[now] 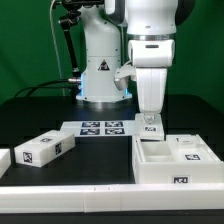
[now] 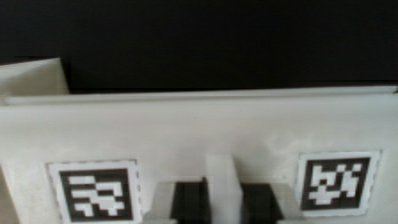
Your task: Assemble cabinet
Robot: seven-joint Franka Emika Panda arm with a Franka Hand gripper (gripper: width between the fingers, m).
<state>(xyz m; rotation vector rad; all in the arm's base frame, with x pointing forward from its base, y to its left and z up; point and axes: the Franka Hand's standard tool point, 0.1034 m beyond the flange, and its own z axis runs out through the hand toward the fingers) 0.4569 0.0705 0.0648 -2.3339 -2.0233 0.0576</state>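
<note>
The cabinet box [image 1: 178, 160] is a large white open box with tags, on the table at the exterior view's right. My gripper [image 1: 150, 122] holds a separate white door panel at its far edge. In the wrist view the door panel fills the lower part of the picture, with one tag [image 2: 96, 192] on one side and another tag [image 2: 336, 182] on the other. My gripper [image 2: 224, 196] has its dark fingers [image 2: 187, 203] pressed against both sides of a white rib on that panel. A smaller white tagged piece [image 1: 45, 150] lies on the exterior view's left.
The marker board [image 1: 103, 127] lies flat behind the parts, in front of the arm's base [image 1: 103, 75]. Another white tagged piece [image 1: 4, 160] shows at the exterior view's far left edge. A long white rail [image 1: 90, 195] runs along the front.
</note>
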